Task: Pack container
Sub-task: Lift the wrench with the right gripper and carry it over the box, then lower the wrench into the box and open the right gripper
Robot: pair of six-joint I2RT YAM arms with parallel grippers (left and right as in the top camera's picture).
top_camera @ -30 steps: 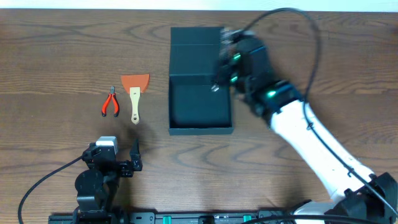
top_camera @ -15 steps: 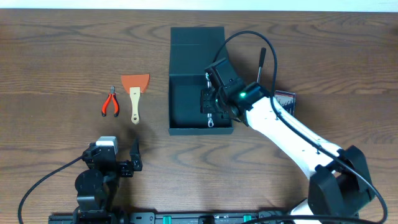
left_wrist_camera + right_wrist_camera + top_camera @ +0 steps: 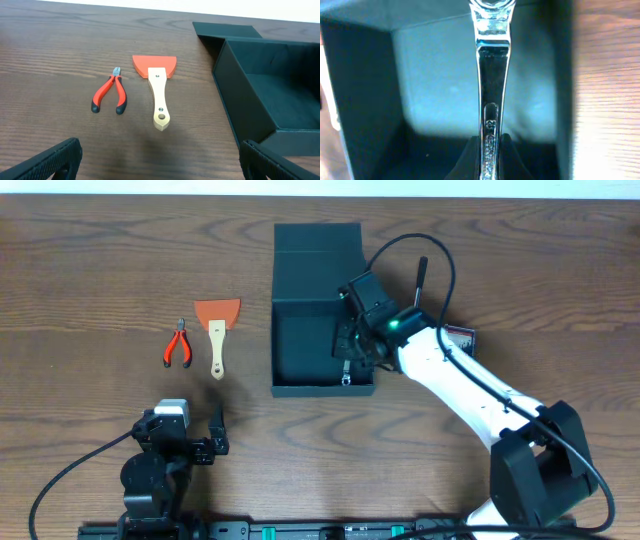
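Currently R gripper [image 3: 490, 150] is pinched onto a shiny metal wrench [image 3: 491, 75]. Its dark fingertips [image 3: 470, 156] clamp the shank from both sides, no gap showing. Wrench runs straight out from the tips, its head cut off by the top edge of the R wrist view. It sits over the inside of the container [image 3: 300, 345], close along the right wall near the front-right corner. Can't tell if it touches the floor of the box.

Container is dark, matte, open-topped, approx mid-table, w/ flap lid lying back flat toward the far edge.

L gripper [image 3: 160, 157] is spread wide, nothing between its fingers [image 3: 50, 159]. It's low at the near-left of the table, well apart from the container. Ahead of it lie red-handled pliers [image 3: 110, 92] and a scraper [image 3: 159, 95] w/ orange blade & pale wood handle. They're flat, side by side, not touching, left of the container.

Right of the container are a dark stick-shaped item [image 3: 421, 275] and a small red-edged pack [image 3: 462, 336], partly behind the R arm.

Surface: brown wood-grain table [image 3: 90, 260], w/ a pale strip along the far edge.

Writing: raised marks on the wrench shank by the tips, too blurred to read. Pack print is too small to read.
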